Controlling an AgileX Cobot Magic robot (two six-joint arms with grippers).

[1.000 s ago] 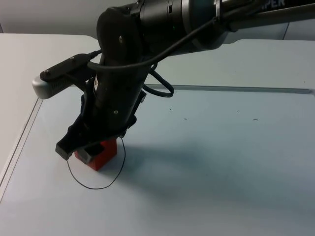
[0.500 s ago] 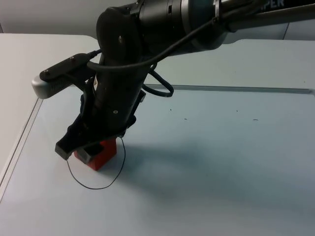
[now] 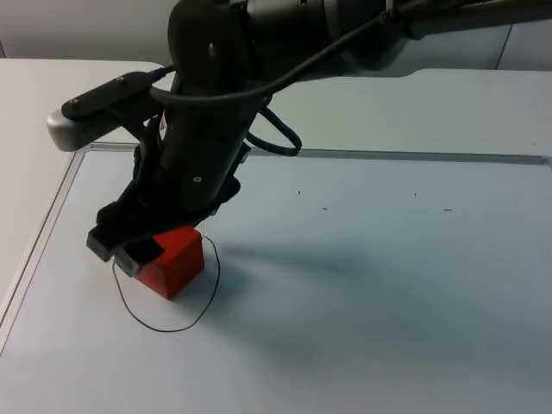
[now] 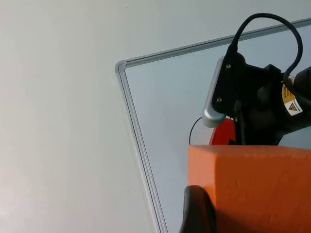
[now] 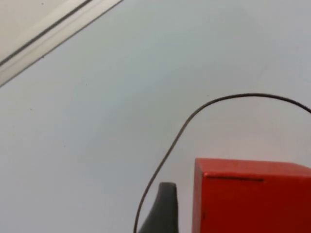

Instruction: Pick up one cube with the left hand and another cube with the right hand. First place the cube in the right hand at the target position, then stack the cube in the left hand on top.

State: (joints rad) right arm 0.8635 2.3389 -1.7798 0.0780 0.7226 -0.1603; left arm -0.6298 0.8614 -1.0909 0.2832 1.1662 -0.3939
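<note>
Right gripper (image 3: 129, 252) jaws apart, red cube (image 3: 175, 260) just beneath inside drawn circle (image 3: 168, 323); left gripper (image 4: 199, 213) clenched on orange cube (image 4: 252, 184).

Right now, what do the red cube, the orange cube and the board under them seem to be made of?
Red cube: matte, sharp-edged, probably painted wood or plastic. Orange cube: slightly grainy matte face, possibly foam or wood. Board: smooth pale sheet with soft sheen and a metal-looking frame, likely a whiteboard.

The right arm (image 3: 207, 129) is glossy black, built of rounded cylindrical segments. In the left wrist view it carries a yellow warning label (image 4: 290, 98). Its fingertip (image 5: 163, 213) is dark grey and tapered.
</note>
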